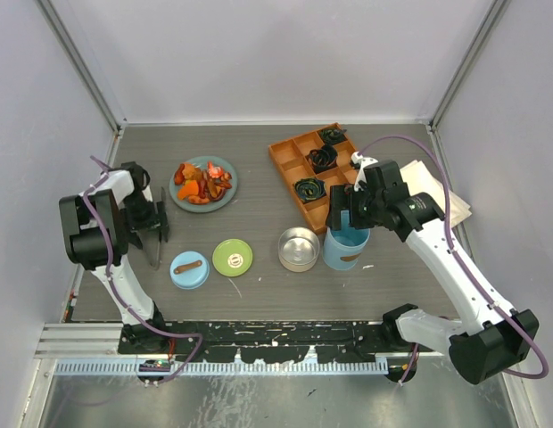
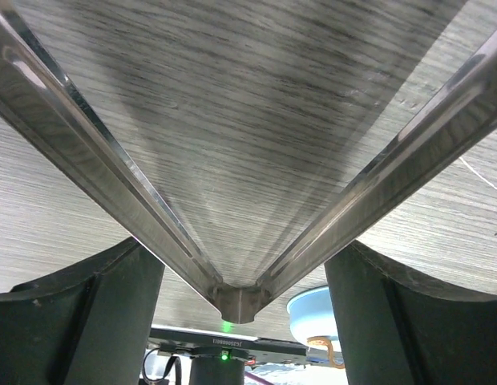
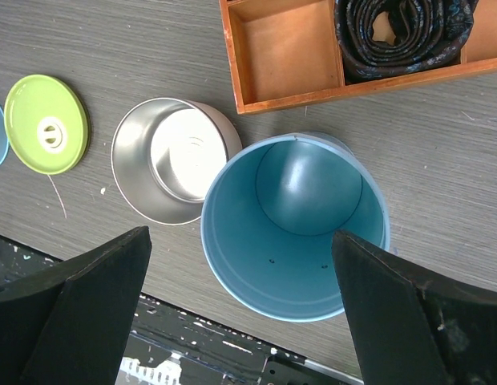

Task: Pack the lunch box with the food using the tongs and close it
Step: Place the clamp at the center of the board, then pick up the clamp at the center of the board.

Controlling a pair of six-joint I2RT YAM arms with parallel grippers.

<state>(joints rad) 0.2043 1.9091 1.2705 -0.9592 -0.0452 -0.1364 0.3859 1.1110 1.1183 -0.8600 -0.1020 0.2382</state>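
Lunch-packing robot, with nothing packed so far. A shallow round steel tin (image 1: 299, 249) stands open and empty near the middle of the grey wood-grain worktop (image 1: 259, 205).

Just beside the tin on its right, a taller light-blue cylinder (image 1: 343, 252) stands upright and is empty too. The right end effector (image 3: 240, 237) hangs over the cylinder's mouth with its fingers spread to their widest, gripping nothing. It seems placed to steady the cylinder once filling starts.

A round green lid (image 1: 232, 257) lies just left of the tin, and a round blue lid (image 1: 189, 269) lies beyond it. Both are off so the containers can take food.

The food (image 1: 201, 183), a loose pile of orange, red and dark-brown chunks, sits on a flat teal plate (image 1: 210, 161), farther back and to the left of the tin.

Well to the tin's left, past both lids, the left end effector (image 2: 244, 249) holds slim grey metal tongs (image 2: 96, 152) by their joined end. Its fingers are wide apart, so the two arms spring into an open V, and each arm appears to lean on a finger's inner face. That stance suits a scoop at the pile.

Behind the tin and slightly right, an orange compartment tray (image 3: 284, 48) of black coils (image 3: 401, 32) plays no part in the job. The next move likely calls for carrying the open tongs to the plate.
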